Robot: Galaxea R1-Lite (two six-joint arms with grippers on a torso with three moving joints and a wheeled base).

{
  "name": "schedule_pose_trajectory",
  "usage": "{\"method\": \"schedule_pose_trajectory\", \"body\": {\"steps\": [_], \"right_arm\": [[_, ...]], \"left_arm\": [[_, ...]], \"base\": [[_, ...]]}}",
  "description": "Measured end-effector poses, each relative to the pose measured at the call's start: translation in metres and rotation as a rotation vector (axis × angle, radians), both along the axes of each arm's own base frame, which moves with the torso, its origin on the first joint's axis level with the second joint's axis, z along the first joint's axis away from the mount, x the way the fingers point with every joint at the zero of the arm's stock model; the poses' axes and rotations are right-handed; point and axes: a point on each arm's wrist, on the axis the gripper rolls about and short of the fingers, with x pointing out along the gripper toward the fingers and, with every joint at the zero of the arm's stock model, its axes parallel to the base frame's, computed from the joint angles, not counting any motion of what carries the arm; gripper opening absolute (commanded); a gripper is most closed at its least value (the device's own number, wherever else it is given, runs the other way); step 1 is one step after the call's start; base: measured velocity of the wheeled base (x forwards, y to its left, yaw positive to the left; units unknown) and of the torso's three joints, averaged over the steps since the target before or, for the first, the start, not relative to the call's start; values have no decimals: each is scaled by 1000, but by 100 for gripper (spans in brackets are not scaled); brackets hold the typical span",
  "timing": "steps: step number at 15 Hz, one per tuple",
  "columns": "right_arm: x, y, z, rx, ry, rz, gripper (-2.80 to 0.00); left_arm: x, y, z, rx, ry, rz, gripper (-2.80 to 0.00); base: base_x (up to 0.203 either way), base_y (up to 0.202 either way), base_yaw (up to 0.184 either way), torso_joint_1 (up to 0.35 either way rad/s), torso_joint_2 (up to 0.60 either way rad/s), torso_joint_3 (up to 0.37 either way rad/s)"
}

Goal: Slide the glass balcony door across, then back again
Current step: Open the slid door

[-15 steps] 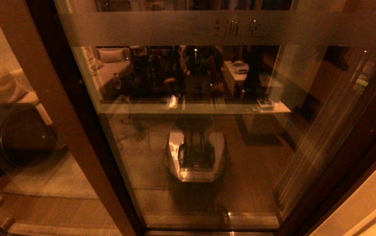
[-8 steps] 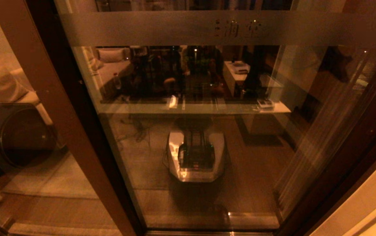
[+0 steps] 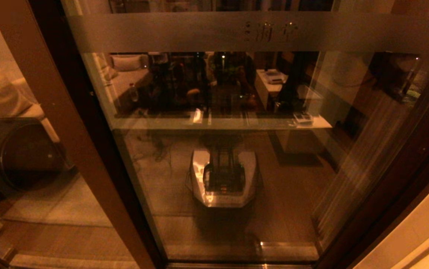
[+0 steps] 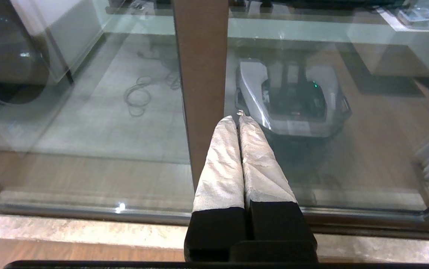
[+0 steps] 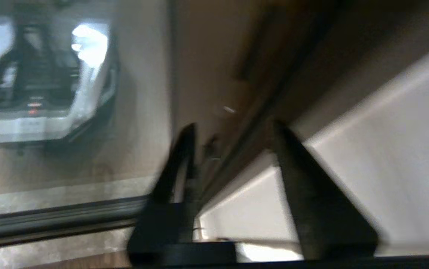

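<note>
The glass balcony door point(image 3: 199, 31) fills the head view, with a frosted band and faint characters near its top and dark brown stiles on both sides. Neither gripper shows directly in that view. In the left wrist view my left gripper point(image 4: 238, 117) is shut with nothing in it. Its white-wrapped fingers point(image 4: 221, 164) point at the brown stile point(image 4: 201, 74) on the door's left side. My right gripper point(image 5: 235, 129) is open and blurred, in front of the door's right stile point(image 5: 207, 74), where a slim dark slot point(image 5: 250, 56) runs along the frame.
The glass reflects my own base point(image 3: 223, 179) and the lit room behind. A dark round-fronted appliance point(image 3: 23, 153) stands behind the left panel. The floor track point(image 4: 87, 213) runs along the sill. A white wall point(image 5: 386, 130) adjoins the right stile.
The dark reflection of my right arm at the glass's upper right has shifted rightward and down. The door itself has not visibly moved.
</note>
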Motion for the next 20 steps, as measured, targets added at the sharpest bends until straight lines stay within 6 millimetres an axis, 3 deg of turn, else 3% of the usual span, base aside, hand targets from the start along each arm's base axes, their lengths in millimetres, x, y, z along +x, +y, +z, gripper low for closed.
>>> {"method": "schedule_pose_trajectory", "body": {"steps": [3,8,15,20], "right_arm": [[6,16,6,-1,6,43,0],[-4,28,13,3,-1,62,0],[-18,12,16,109,-52,89,0],[-21,11,15,124,-55,79,0]], "left_arm": [[0,0,0,1,0,0,-280],[0,0,0,0,0,-1,-280],[0,0,0,0,0,0,-280],[0,0,0,0,0,0,-280]], "base": [[0,0,0,0,0,0],[0,0,0,0,0,0],[0,0,0,0,0,0],[0,0,0,0,0,0]]}}
